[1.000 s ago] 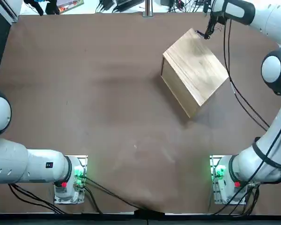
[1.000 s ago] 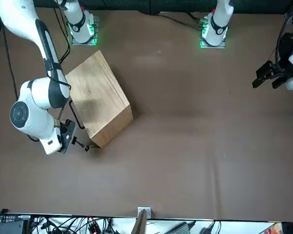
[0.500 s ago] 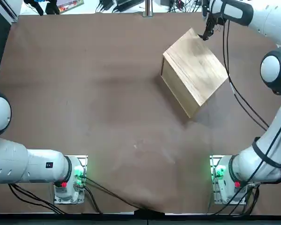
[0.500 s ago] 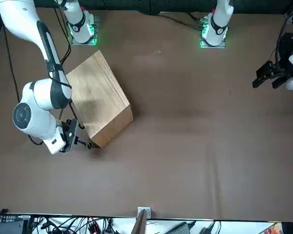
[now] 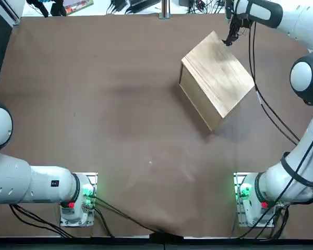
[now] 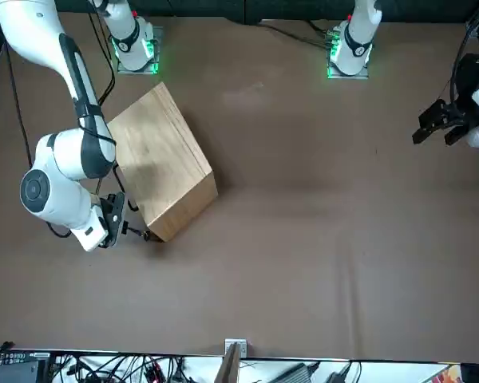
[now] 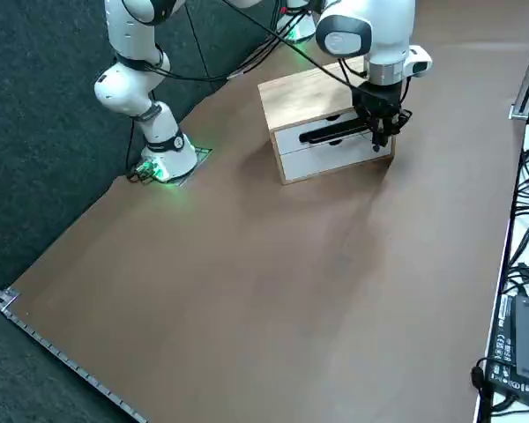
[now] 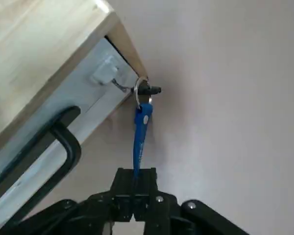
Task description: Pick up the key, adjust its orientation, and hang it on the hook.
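key [image 8: 139,134] is pinched in my right gripper [image 8: 134,183], ring sitting at the hook [image 8: 118,84] on the wooden box [image 5: 216,78]. hanging step, guessing i just let go next.

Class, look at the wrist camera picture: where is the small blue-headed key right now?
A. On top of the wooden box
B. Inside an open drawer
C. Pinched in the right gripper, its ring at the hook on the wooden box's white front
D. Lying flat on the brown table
C: the blue-headed key is clamped in the right gripper, and its metal ring sits at the small hook on the wooden box.
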Tool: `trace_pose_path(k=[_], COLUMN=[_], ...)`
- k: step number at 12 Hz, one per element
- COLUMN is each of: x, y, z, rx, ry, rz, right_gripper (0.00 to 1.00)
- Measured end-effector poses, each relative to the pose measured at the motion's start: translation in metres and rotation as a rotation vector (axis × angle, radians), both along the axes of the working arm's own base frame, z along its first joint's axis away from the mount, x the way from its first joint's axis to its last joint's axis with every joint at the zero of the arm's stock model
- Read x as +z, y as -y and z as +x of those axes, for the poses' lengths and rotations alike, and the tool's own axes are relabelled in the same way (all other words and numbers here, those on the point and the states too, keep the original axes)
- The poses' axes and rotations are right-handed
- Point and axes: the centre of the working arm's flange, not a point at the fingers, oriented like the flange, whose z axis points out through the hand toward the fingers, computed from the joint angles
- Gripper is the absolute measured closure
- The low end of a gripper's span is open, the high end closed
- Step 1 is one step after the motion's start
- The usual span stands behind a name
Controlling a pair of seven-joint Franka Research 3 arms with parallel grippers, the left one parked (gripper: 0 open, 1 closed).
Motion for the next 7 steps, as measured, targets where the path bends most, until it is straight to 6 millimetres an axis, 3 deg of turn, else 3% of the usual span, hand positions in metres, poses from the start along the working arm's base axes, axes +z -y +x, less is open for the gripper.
trace_pose_path(k=[7], x=[0.0003], y=[-0.0005], z=[-0.0022], rx=[0.002], ry=[-0.018], rz=[-0.001], right_gripper=[0.98])
